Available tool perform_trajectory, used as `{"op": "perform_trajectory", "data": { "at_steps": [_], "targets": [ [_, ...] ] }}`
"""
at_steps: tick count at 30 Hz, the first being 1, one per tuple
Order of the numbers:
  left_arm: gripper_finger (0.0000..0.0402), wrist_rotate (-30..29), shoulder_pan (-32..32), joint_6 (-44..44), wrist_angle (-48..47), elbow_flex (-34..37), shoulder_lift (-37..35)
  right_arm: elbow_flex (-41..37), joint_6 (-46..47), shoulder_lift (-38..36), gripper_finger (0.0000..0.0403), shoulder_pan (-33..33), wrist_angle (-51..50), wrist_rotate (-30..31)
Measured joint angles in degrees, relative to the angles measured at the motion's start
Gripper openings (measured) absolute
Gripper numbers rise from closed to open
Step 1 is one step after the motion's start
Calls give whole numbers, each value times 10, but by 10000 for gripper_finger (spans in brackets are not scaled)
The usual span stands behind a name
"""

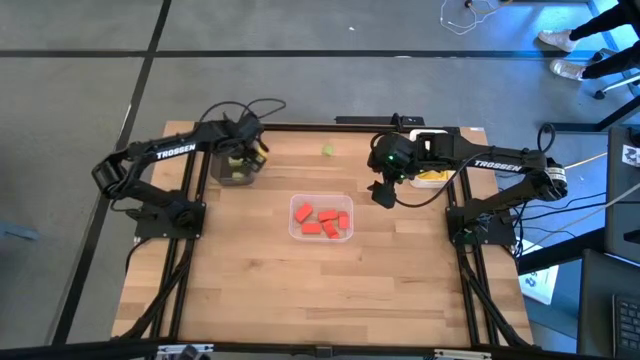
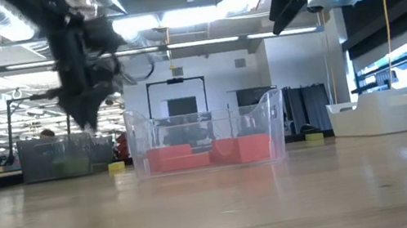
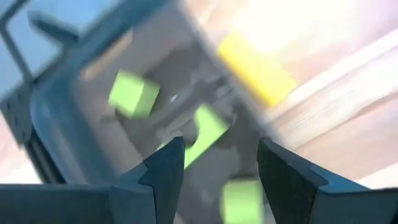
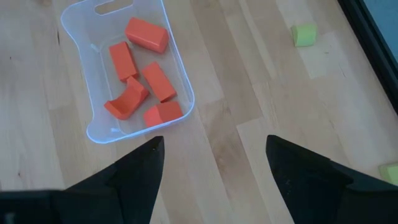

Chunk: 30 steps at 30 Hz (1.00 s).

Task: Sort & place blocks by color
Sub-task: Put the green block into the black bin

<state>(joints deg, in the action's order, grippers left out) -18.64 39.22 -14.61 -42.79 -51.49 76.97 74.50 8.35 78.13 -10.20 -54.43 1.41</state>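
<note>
Spread right fingers [image 4: 214, 165] are held above the desk [image 4: 249, 155]; 1 loose green block [image 4: 304, 35] is seen upper right, nearer this arm.

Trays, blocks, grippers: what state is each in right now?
Clear tray: holds five red blocks.
Grey tray: holds green blocks.
White tray: holds yellow blocks.
Loose green block: on table, unsorted.
Left gripper: open, over grey tray.
Right gripper: open, empty.

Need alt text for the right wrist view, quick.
Clear tray holding five red blocks on a wooden table, seen past the right tool's open fingers. One green block lies loose on the wood, another at the frame's edge.
</note>
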Motion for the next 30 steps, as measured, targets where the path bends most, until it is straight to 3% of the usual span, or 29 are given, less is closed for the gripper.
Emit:
{"op": "perform_trajectory", "data": {
  "at_steps": [4,7,10,13,16,23,30],
  "targets": [
    [189,15,-26,10,44,-58,1,0,0,0,281,0,0,0],
    [187,86,-42,66,109,-89,21,0,0,0,281,0,2,0],
    [187,163,-48,201,167,-117,50,0,-3,0,281,0,10,0],
    [188,201,-48,332,207,-142,89,0,-11,0,281,0,11,0],
    [187,230,-45,405,220,-180,140,0,-11,0,281,0,11,0],
    [185,307,-34,460,203,-293,274,0,-11,0,281,0,11,0],
    [181,348,-31,511,151,-399,386,0,-11,0,281,0,11,0]
  ]
}}
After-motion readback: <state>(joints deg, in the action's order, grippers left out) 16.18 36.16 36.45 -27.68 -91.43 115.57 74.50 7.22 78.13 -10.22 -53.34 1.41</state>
